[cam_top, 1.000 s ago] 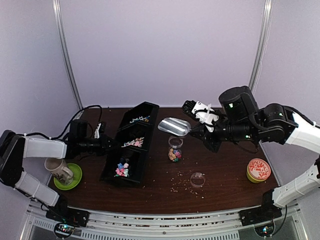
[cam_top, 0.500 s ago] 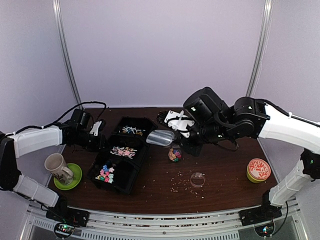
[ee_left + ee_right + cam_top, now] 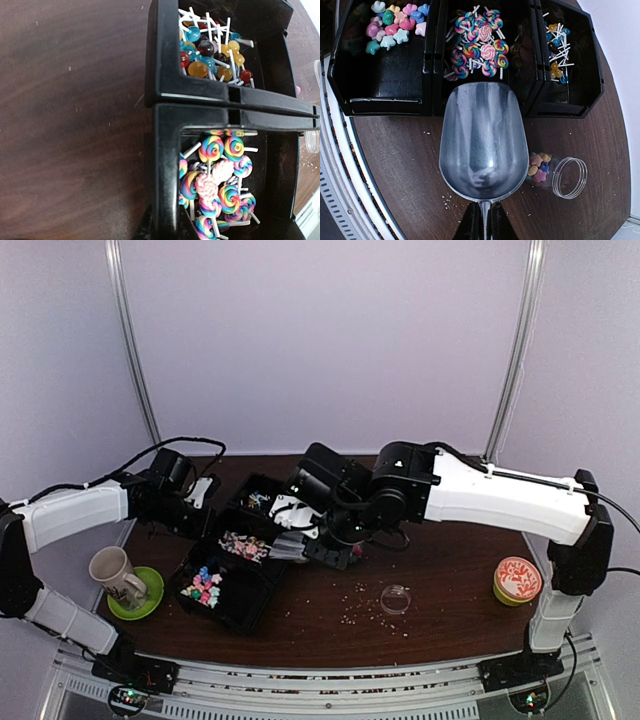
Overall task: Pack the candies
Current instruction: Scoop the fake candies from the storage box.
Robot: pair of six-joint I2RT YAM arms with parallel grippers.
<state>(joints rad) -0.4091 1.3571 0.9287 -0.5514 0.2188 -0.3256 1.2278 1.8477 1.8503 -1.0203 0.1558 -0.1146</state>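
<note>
- L tool (image 3: 212, 498): pressed together on wall of black 3-bin tray (image 3: 245, 592), centre-left in top view.
- star candies (image 3: 395, 25) in left bin, swirl lollies (image 3: 477, 42) in mid, ball lollies (image 3: 555, 55) in right.
- R tool (image 3: 482, 225): pinching metal scoop (image 3: 482, 145) by handle, mouth at mid bin's front wall.
- jar (image 3: 568, 178) lower right on counter (image 3: 395, 165), few sweets inside.

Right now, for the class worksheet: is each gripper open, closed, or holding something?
The left gripper is closed, apparently on the black tray wall.
The right gripper is closed on the handle of the empty metal scoop.
</note>
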